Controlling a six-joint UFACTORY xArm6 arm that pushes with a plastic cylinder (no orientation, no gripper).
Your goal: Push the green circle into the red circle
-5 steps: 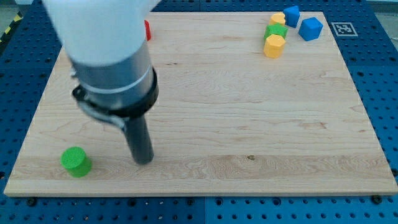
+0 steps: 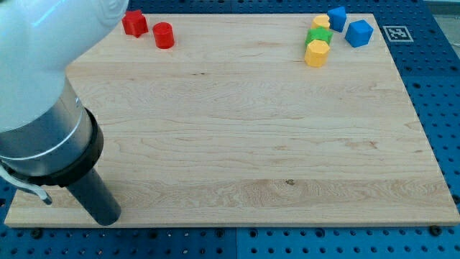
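Note:
The red circle (image 2: 164,34) lies near the view's top left, next to another red block (image 2: 134,22). My tip (image 2: 110,219) is at the board's bottom left edge. The green circle does not show; the rod and the arm's grey and white body cover the bottom left corner. The red circle is far from my tip, toward the view's top.
A cluster sits at the view's top right: a yellow hexagon (image 2: 316,53), a green block (image 2: 319,36), a yellow block (image 2: 321,22) and two blue blocks (image 2: 337,16) (image 2: 359,32). The wooden board (image 2: 287,144) rests on a blue perforated table. A marker tag (image 2: 397,33) is at top right.
The arm has moved down and to the view's left. It now covers the spot where the green circle lay. The two red blocks at top left have come into sight.

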